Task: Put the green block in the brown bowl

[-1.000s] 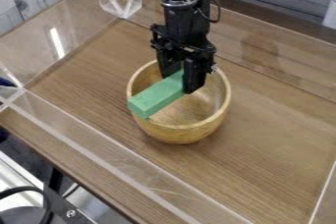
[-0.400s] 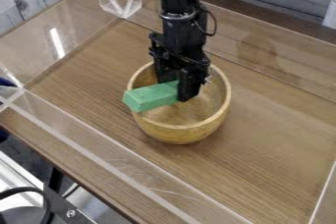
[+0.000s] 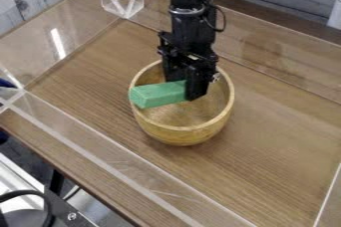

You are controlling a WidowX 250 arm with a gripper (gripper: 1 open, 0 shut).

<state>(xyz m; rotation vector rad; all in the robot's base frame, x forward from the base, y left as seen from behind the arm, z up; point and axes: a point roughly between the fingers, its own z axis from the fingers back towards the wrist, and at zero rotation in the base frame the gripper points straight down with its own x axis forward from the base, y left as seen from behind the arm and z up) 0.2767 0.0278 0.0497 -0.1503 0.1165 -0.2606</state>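
Note:
The brown bowl [image 3: 189,123] stands in the middle of the wooden table. My gripper [image 3: 190,84] points almost straight down into it, black fingers closed on one end of the green block [image 3: 156,96]. The block lies nearly level. Its free end sticks out to the left over the bowl's left rim, and its gripped end is hidden behind the fingers. I cannot tell whether the block rests on the rim.
Clear acrylic walls [image 3: 60,136] fence the wooden table [image 3: 266,141] on all sides. A clear plastic stand [image 3: 124,0] sits at the back left. Black cables [image 3: 27,211] hang below the table's front left corner.
The green block has swung from a slant toward the lower left to nearly level, its free end now higher. The gripper has kept its place over the bowl with the same grip.

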